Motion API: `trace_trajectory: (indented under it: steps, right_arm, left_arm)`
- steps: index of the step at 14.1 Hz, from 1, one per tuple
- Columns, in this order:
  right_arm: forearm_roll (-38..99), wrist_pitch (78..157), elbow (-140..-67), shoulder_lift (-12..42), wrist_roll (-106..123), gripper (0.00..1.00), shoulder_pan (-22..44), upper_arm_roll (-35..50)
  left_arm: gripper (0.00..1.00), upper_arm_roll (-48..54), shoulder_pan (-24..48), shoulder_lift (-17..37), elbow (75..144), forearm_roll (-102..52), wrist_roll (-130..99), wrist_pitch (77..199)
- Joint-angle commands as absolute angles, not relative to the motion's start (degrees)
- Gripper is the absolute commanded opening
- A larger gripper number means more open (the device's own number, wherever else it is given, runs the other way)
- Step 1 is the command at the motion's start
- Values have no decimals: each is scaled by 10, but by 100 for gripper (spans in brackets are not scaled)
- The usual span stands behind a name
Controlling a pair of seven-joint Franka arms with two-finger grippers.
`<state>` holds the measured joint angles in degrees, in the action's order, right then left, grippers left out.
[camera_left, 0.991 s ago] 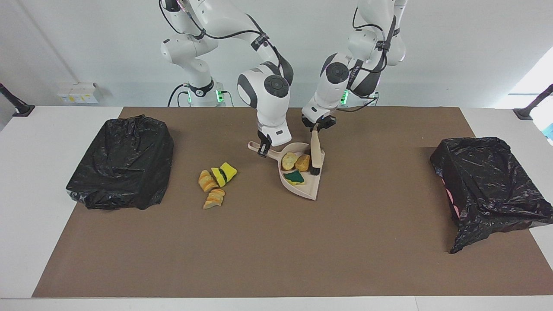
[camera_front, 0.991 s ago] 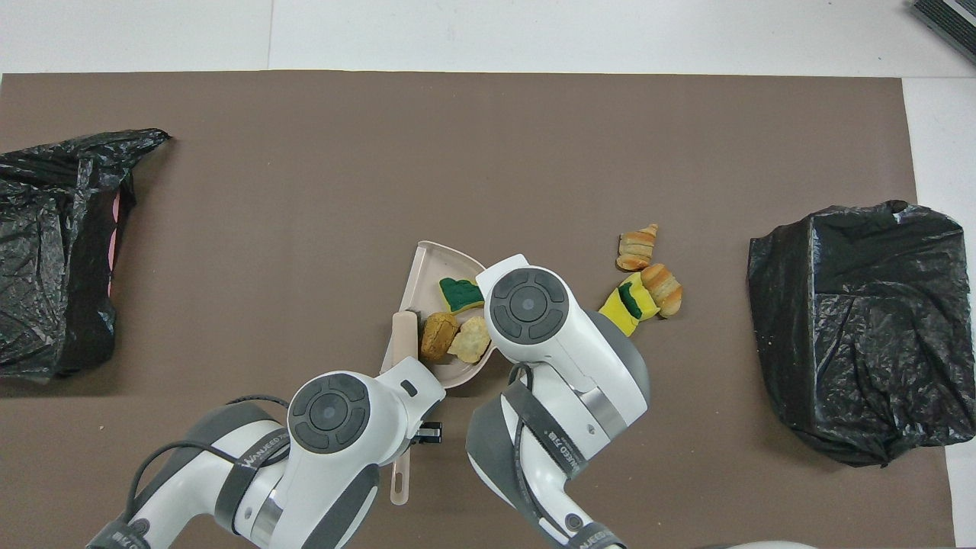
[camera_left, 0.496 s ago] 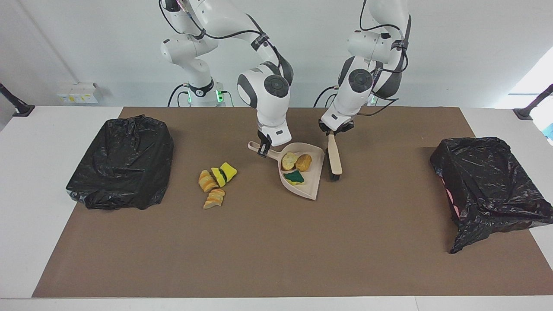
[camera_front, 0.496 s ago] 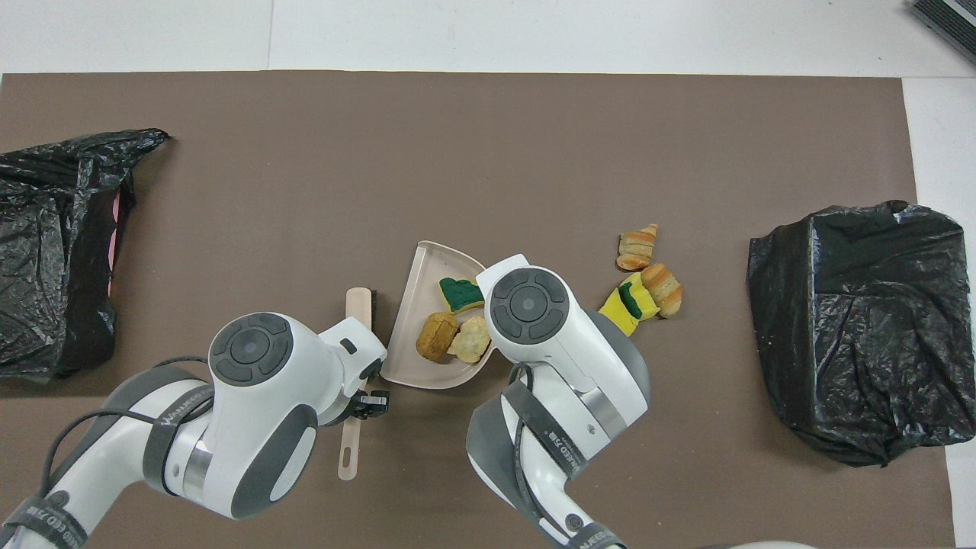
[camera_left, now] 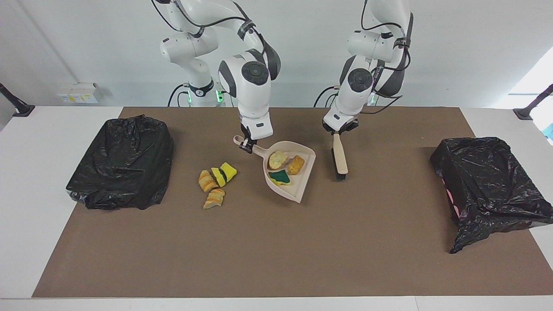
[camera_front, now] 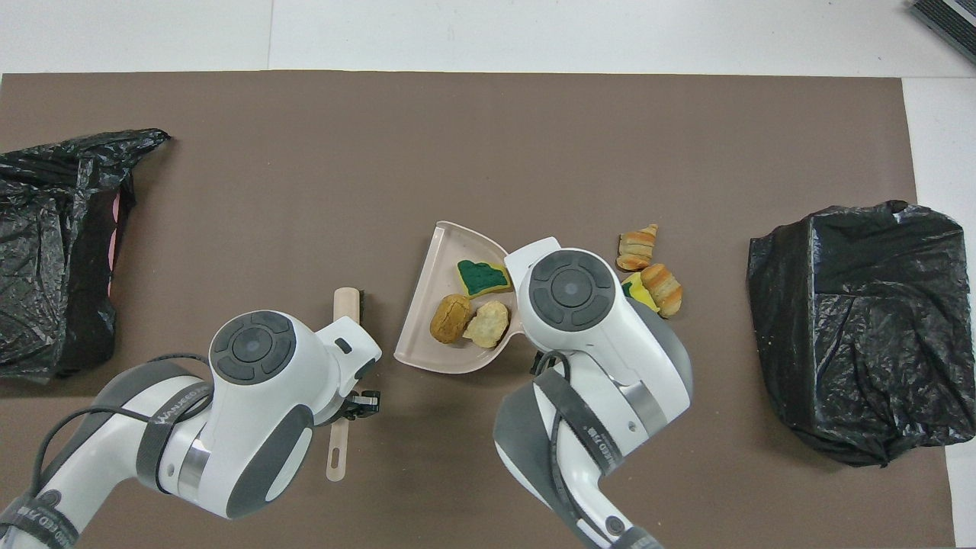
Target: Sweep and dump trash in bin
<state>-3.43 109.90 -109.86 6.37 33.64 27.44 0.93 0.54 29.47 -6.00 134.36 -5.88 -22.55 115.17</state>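
While the right pincer [camera_left: 247,146] is closed on the handle of the dustpan [camera_left: 298,190] in the middle of the facing picture, three sponge scraps [camera_left: 283,167] lie inside the pan: a pale one, an orange-tan one and a green-topped one. It seems the pan is lifted a little from the worktop [camera_left: 276,250], though I cannot be sure from this angle. To the left of the pan in that picture, more scraps [camera_left: 216,181] rest in a small group on the brown mat. The left pincer [camera_left: 339,131] is shut on the handle of the brush [camera_left: 340,159], whose black bristles point down beside the pan, apart from it. One black-lined bin [camera_left: 121,162] sits at the left edge, another bin [camera_left: 490,185] at the right edge.
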Motion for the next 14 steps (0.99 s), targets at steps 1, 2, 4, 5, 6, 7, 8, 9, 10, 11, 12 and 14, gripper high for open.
trace_trajectory:
  steps: [1, 2, 4, 5, 6, 7, 8, 9, 10, 11, 12, 14]
  right_arm:
    - [-29, 1057, -1104, 17, 335, 0, 244, 15]
    - [-29, 1045, -1104, 0, 336, 0, 230, 11]
    - [-28, 1022, -1099, -34, 358, 0, 183, 10]
    - [-28, 1009, -1091, -45, 380, 0, 155, 9]
    - [-28, 996, -1082, -53, 403, 0, 126, 9]
    - [-28, 997, -1079, -62, 423, 0, 99, 8]
    - [-28, 999, -1075, -67, 439, 0, 75, 7]
    - [-28, 998, -1066, -67, 462, 0, 51, 7]
    - [-27, 996, -1060, -68, 500, 0, 26, 7]
    - [-21, 996, -1059, -69, 538, 0, -2, 6]
    - [-3, 995, -1060, -73, 577, 0, -34, 2]
    - [14, 996, -1059, -73, 680, 0, -89, -14]
  left_arm:
    - [0, 11, 318, -82, 1354, -49, -238, 1151]
    - [0, 11, 336, -83, 1354, -49, -249, 1152]
    - [0, 12, 375, -82, 1355, -49, -297, 1166]
    - [0, 12, 400, -77, 1359, -49, -333, 1177]
    - [0, 12, 421, -73, 1359, -49, -374, 1193]
    - [0, 12, 444, -69, 1360, -50, -407, 1204]
    - [0, 12, 456, -66, 1365, -50, -429, 1215]
    - [0, 14, 464, -68, 1373, -52, -431, 1227]
    - [0, 14, 471, -67, 1379, -54, -432, 1236]
    - [0, 14, 480, -65, 1385, -54, -429, 1237]
    - [0, 14, 480, -62, 1392, -54, -418, 1241]
    - [11, 14, 475, -59, 1391, -54, -400, 1240]
